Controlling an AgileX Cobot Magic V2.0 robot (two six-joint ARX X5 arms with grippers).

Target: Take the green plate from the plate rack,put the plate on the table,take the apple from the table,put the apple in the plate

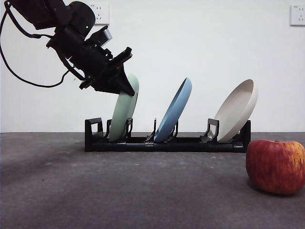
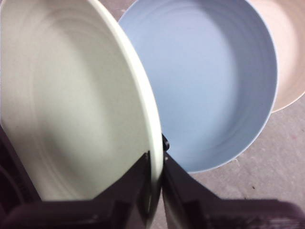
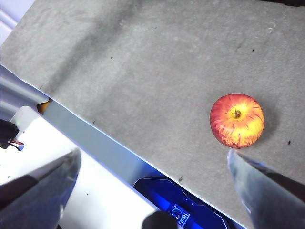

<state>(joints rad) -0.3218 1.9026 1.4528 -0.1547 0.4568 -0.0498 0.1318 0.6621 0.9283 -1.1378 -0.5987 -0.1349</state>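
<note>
At rack: left jaws [image 2: 156,183] clamp green plate [image 2: 71,105] rim | right jaws [image 3: 152,167] wide apart

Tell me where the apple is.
The apple sits on the table at the front view's right edge, nearer the camera than the rack, apart from both tools.

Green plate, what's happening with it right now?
Left gripper shut on green plate rim, plate in plate rack. Right gripper open, off to the side of apple. Nothing blocking.

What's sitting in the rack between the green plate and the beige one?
The blue plate stands in the plate rack between the green plate and the beige plate, as the front view shows.
</note>
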